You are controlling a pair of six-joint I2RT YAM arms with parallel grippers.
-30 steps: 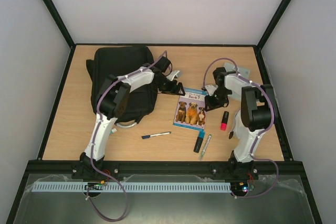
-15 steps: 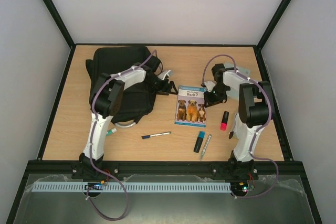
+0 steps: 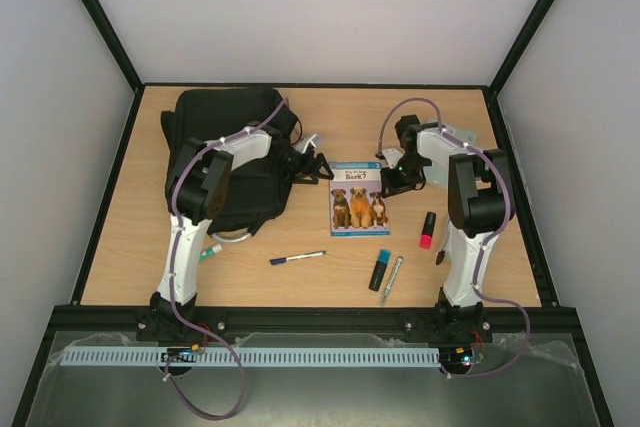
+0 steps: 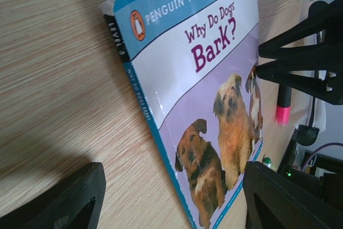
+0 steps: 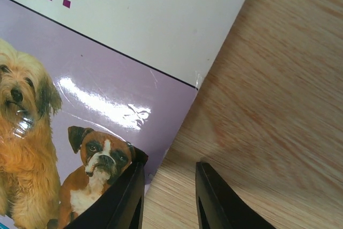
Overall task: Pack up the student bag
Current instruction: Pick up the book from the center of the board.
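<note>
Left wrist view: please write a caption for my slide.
Open left fingers flank the book on the table; right fingers at its far edge.

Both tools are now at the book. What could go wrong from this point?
1. The book lies flat on the table; the right tool, with one finger at its edge, may crease the cover rather than lift it.
2. The left tool stands open just across the book, so the two tools might collide.
</note>
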